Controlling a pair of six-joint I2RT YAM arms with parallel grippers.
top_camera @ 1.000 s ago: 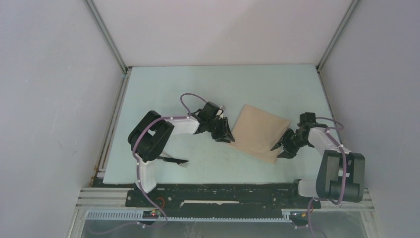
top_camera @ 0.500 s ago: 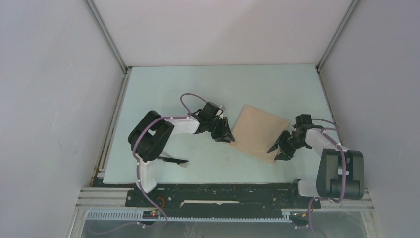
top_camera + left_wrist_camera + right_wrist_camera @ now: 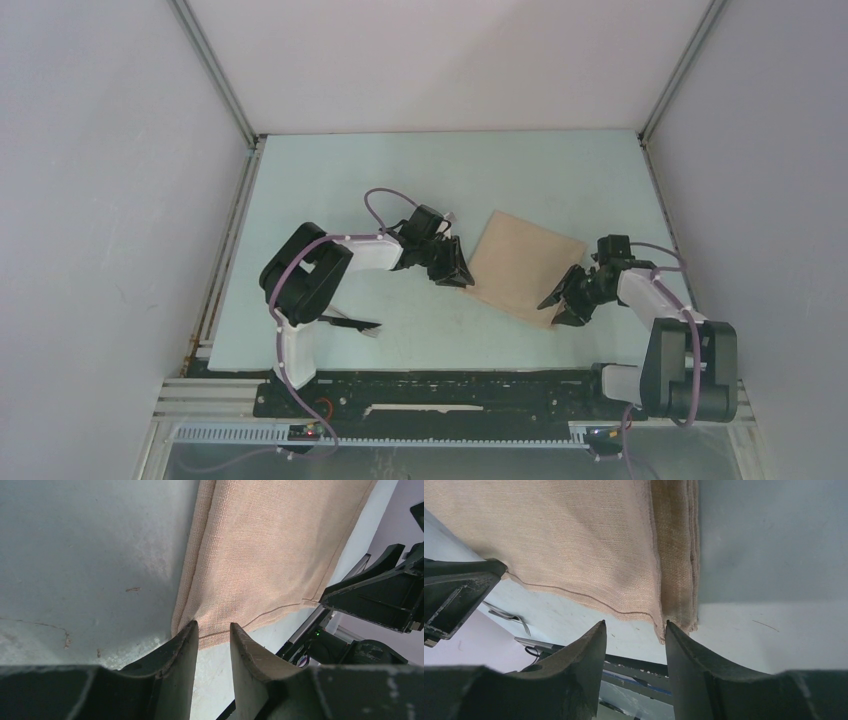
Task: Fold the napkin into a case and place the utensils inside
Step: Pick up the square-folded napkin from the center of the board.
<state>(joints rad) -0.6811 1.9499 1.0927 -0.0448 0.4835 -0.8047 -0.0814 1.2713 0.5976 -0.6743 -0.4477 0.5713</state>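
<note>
Folded napkin (image 3: 525,265) looks soft, limp, light; pinch all layers at a corner. Both part-open, nothing clamped: left gripper (image 3: 213,627), right gripper (image 3: 635,625).

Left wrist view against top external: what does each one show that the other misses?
Only the left wrist shows the stacked layers along the folded edge of the napkin. Only top external shows the utensils lying by the left arm's base. Both show the napkin flat on the table, with the right end effector at one corner.
</note>
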